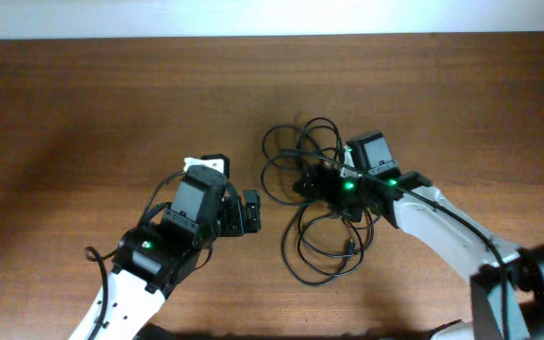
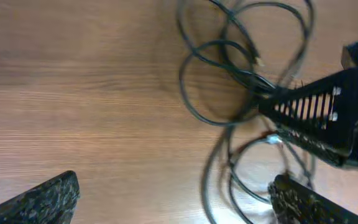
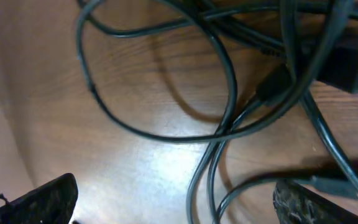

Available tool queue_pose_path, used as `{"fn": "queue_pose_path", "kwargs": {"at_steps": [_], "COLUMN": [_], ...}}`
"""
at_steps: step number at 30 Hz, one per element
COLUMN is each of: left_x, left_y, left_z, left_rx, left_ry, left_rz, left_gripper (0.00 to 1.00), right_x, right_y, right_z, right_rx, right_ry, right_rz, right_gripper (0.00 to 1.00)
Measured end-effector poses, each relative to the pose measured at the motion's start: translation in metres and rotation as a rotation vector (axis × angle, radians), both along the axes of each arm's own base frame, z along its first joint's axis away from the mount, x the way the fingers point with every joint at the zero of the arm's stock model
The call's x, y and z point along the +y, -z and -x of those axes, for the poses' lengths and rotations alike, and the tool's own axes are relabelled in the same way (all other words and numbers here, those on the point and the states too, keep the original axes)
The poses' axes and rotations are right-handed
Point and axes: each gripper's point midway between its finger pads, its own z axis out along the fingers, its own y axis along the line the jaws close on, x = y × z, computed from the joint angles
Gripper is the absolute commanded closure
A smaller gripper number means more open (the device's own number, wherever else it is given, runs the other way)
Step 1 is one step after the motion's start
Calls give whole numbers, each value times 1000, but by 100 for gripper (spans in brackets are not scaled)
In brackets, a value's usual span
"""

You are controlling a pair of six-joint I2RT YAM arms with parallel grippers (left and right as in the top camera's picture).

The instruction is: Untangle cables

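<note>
Cables (image 3: 234,93) lie tangled directly beneath the spread right tool (image 1: 310,182).

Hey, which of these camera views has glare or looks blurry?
Right wrist: a bright glare patch on the table, and the near cables look soft. Left wrist: slightly blurred overall. Overhead: sharp except for the motion-blurred right arm, and evenly lit, though dimmer at the table's left.

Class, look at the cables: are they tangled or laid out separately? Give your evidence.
Tangled. The cables form one heap of overlapping loops, with strands crossing each other repeatedly. No cord lies apart from the rest.
</note>
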Motion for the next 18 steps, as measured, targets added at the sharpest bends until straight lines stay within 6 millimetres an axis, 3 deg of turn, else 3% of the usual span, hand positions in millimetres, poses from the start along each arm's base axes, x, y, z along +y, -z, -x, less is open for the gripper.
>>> {"fn": "queue_pose_path", "kwargs": {"at_steps": [3,6,12,13,18], "left_x": [12,17,22,22,22], "left_y": [1,2,2,2,2], "left_z": [-3,-3,-5,-5,-5], "left_rx": [-13,-14,-24,-25,-25], "left_ry": [-46,-62,-80,-81,-82], "left_rz": [-54,-76,-99,-100,-100], "left_gripper": [1,1,1,1,1], "right_x": [6,8,8,6,7], "right_y": [20,35,38,39,43], "right_z": [-1,-2,-16,-16,-13], "right_rx": [32,62,15,12,14], "right_ry": [4,18,46,43,47], "right_rz": [12,19,23,36,57], "right_gripper": [8,21,75,93,96]}}
